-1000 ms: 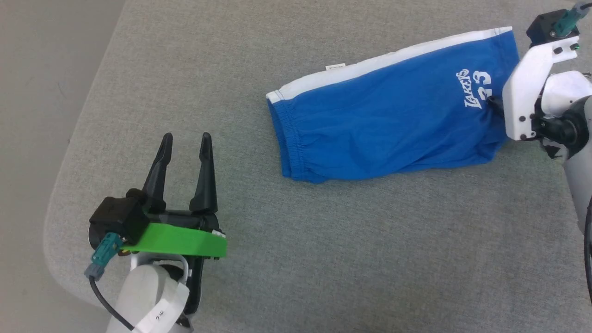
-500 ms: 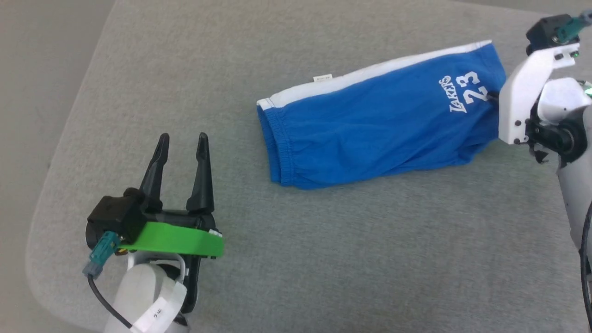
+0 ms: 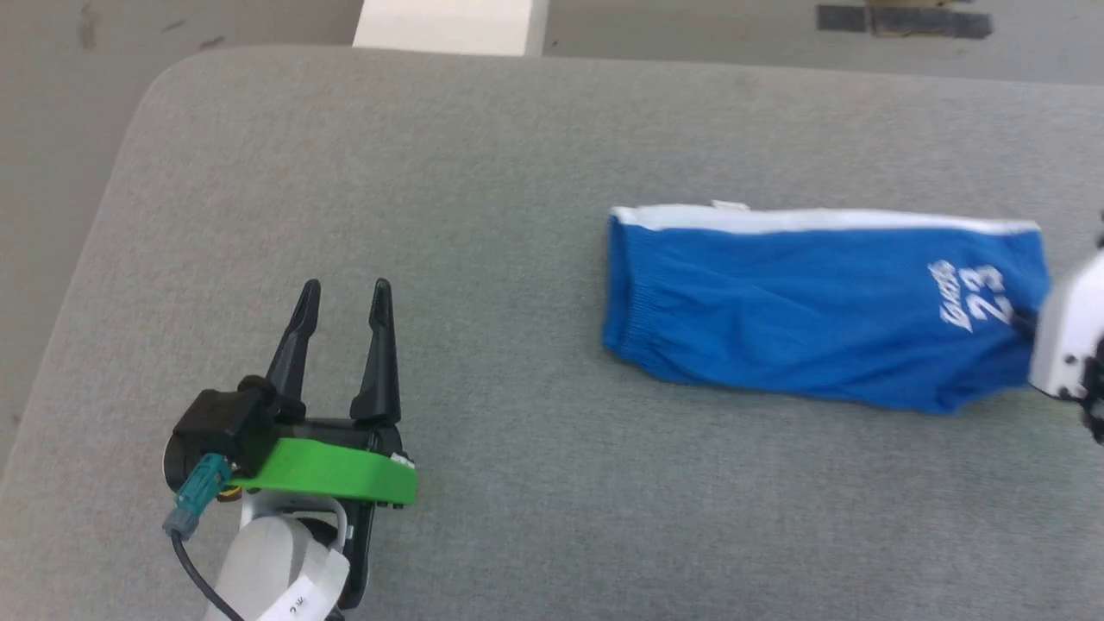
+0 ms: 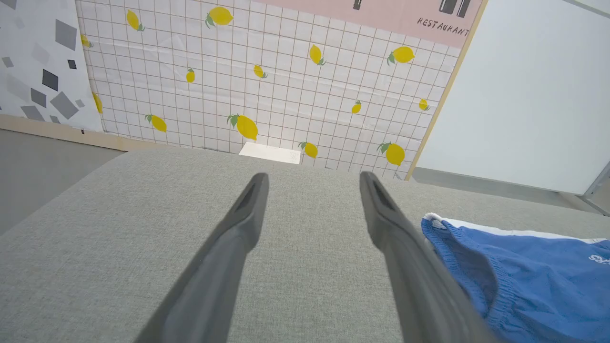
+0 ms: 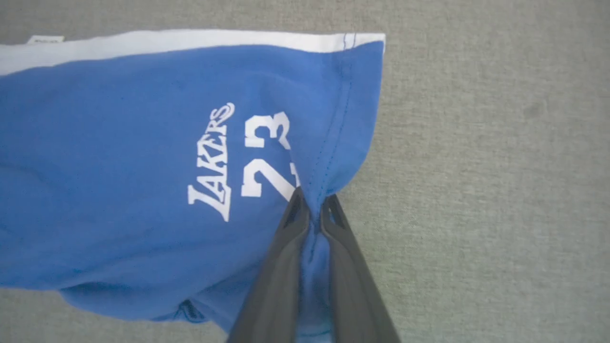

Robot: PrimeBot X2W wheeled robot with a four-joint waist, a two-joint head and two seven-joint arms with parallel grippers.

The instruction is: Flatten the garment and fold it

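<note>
Across the head view first, I'm seeing the shorts (image 3: 819, 310) lying lengthwise on the right half of the tabletop (image 3: 483, 172). The white trim (image 3: 819, 220) is running along the far edge and the waistband (image 3: 625, 302) is pointing toward the middle. The left hand (image 3: 345, 286) is hovering released at lower left, well apart from the cloth, holding nothing. A white bracket (image 3: 1065, 341) on the right arm is covering the hem end, so this view isn't telling me what grip is there.

Along the left wrist, I'm looking between two spread fingers (image 4: 238, 228) across bare tabletop to a lemon-print wall (image 4: 267, 71). The gathered waistband is showing at right, puffed open, a bulk the head view is flattening out.

Along the right wrist, I'm getting what the others are missing. The right hand (image 5: 314, 195) is clenched on the hem (image 5: 343, 119) just beside the printed number (image 5: 267, 152), with a pinch of blue fabric running down between its fingers.

I'm judging the shorts light, limp and a bit slick, so pulled from one point they'll be trailing and bunching. The stitched hem and elastic waistband are offering the firmest holds. I'd be taking a waistband corner with the free hand and tensioning against the hem.
</note>
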